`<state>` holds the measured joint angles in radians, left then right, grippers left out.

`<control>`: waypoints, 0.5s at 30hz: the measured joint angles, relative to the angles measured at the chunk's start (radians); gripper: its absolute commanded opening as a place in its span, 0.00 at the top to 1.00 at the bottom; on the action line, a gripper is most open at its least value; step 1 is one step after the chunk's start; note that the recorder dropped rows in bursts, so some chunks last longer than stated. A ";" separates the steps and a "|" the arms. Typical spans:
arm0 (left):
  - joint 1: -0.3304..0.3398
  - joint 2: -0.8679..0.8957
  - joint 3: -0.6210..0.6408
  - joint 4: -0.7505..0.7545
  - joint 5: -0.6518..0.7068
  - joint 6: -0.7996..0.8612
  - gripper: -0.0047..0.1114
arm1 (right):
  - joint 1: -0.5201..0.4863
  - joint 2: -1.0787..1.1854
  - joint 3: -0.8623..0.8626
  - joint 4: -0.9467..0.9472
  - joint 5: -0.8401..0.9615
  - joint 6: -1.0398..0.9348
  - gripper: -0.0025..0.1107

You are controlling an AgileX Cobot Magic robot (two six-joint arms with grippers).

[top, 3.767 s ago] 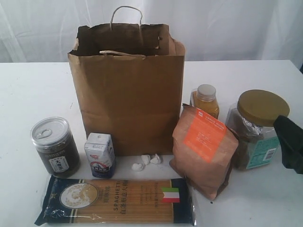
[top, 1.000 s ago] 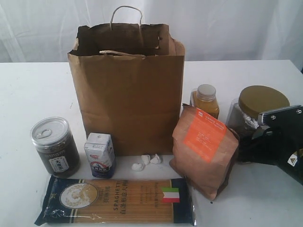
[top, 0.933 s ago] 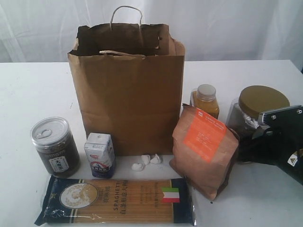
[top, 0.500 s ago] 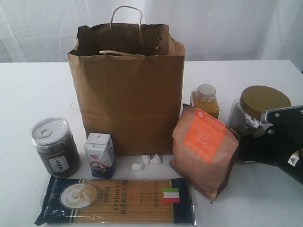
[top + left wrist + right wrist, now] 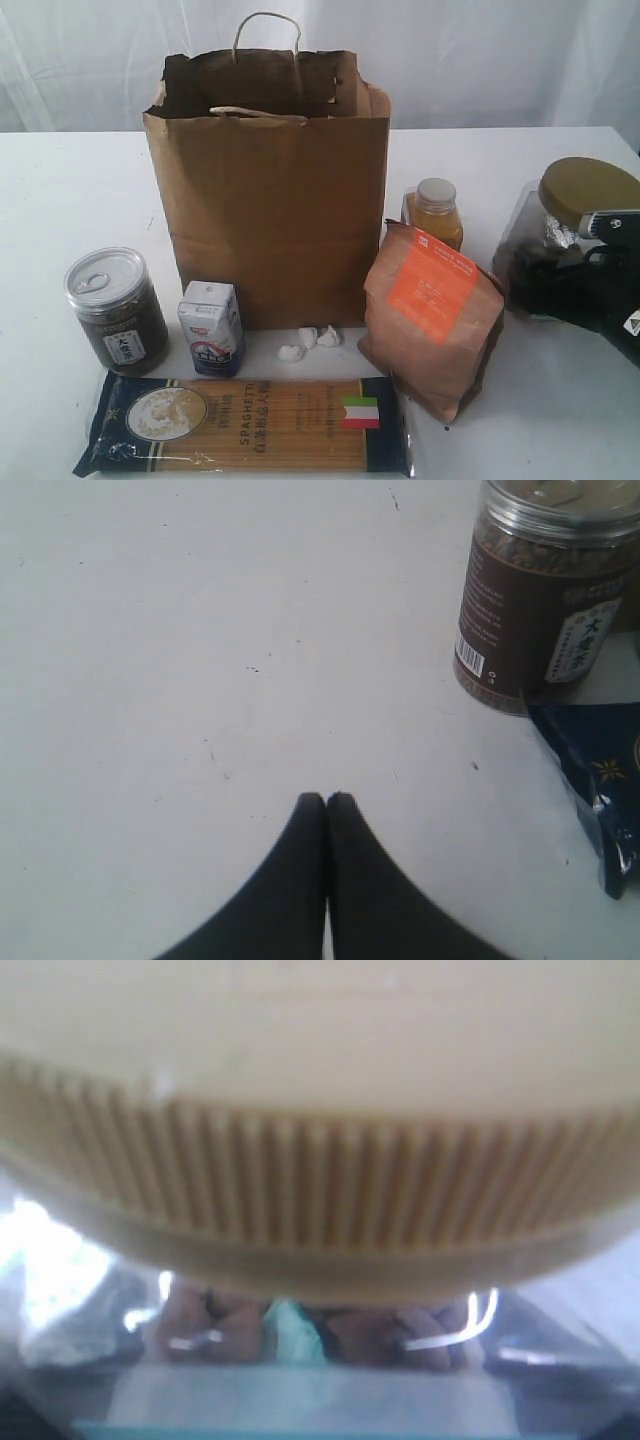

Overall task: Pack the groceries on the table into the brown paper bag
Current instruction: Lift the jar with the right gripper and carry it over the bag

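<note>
We note three small white crumpled lumps (image 5: 308, 338) lying close together, what they are made of we cannot tell. Behind the whole scene we see a white draped curtain (image 5: 470, 60), hanging in soft folds.

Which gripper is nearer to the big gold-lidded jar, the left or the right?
Right. The right gripper holds the big gold-lidded jar by its body. The left gripper is shut over bare table beside the dark jar, far across the scene.
</note>
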<state>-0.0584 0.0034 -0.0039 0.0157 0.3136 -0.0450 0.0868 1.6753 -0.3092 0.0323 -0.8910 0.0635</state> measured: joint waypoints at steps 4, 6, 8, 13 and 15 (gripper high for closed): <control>0.000 0.000 0.000 0.000 0.000 0.000 0.96 | 0.000 -0.032 0.000 0.046 -0.010 0.001 0.98; 0.000 0.000 0.000 0.000 0.000 0.000 0.96 | 0.000 -0.050 0.002 0.053 -0.010 0.005 0.98; 0.000 0.000 0.000 0.000 0.000 0.000 0.96 | 0.000 -0.087 0.002 0.053 -0.010 0.021 0.98; 0.000 0.000 0.000 0.000 0.000 0.000 0.96 | 0.000 -0.202 0.002 0.055 -0.010 0.040 0.98; 0.000 0.000 0.000 0.000 0.000 0.000 0.96 | 0.000 -0.249 0.002 0.055 -0.010 0.053 0.98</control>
<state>-0.0584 0.0034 -0.0039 0.0157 0.3136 -0.0450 0.0868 1.4267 -0.3075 0.0873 -0.9007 0.1169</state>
